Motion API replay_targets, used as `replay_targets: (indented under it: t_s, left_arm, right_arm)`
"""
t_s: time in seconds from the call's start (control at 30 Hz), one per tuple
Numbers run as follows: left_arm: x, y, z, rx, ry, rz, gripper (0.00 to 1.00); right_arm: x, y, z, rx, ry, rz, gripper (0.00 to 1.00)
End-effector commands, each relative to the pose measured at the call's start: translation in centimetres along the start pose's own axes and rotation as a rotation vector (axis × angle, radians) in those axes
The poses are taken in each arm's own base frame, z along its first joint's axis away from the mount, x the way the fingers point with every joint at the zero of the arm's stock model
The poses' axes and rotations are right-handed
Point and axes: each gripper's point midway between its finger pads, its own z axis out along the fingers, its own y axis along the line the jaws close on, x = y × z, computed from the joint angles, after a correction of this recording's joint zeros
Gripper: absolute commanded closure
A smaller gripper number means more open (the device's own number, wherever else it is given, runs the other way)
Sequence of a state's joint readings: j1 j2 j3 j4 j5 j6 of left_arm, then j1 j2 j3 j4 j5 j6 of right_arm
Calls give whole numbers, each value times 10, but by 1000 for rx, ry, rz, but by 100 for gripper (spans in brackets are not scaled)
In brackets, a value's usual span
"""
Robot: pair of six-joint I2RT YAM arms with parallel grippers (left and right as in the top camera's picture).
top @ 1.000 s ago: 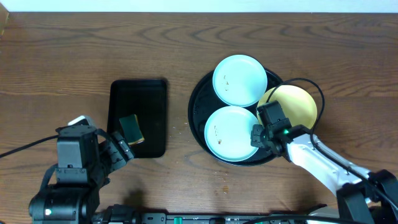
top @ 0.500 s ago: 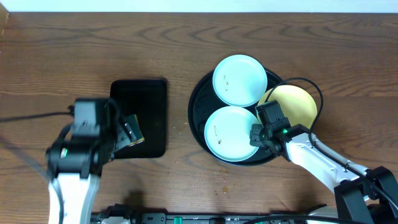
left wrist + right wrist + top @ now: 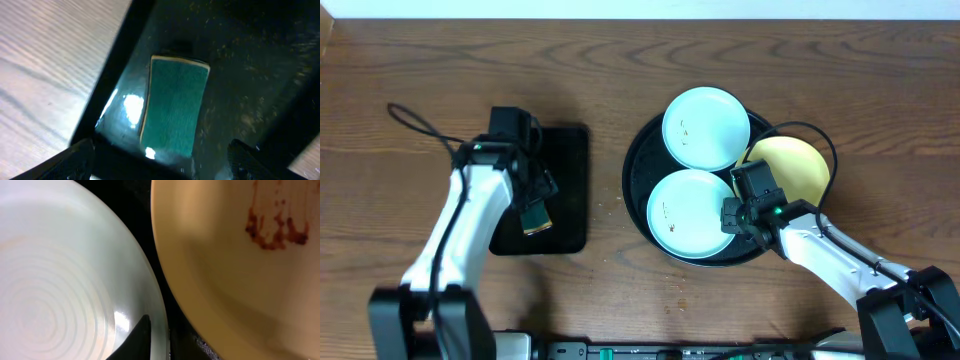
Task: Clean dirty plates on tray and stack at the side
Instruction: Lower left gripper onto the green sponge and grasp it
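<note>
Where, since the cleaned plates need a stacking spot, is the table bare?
Bare tabletop lies between the small tray and the round tray, along the far edge, and in the far right corner. The round tray is crowded: three plates and the right gripper. The left gripper hangs over the small tray.

No legible text, label or number anywhere.
</note>
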State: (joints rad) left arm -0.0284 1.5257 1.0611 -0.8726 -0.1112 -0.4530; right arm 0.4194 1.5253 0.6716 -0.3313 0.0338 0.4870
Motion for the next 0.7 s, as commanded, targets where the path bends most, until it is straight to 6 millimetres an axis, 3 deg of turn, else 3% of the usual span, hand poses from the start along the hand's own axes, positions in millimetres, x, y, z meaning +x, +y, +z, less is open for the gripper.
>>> replay_targets:
  t_s: [0.0, 0.23, 0.33, 0.43, 0.53, 0.67]
  left_arm:
    - [17, -5, 27, -12, 117, 5, 14]
    - [37, -10, 55, -17, 252, 94, 15]
    - [42, -9, 63, -32, 282, 110, 21]
    - [45, -8, 68, -42, 304, 112, 34]
    - [46, -8, 69, -44, 307, 113, 36]
    - [46, -8, 69, -44, 307, 114, 54]
  right_arm:
    - [4, 0, 2, 8, 7, -22, 85]
    - [4, 0, 2, 7, 7, -21, 82]
    - [4, 0, 2, 7, 7, -22, 81]
    - [4, 0, 2, 7, 7, -22, 80]
    - [4, 0, 2, 7, 7, -21, 79]
    - [4, 0, 2, 7, 7, -21, 77]
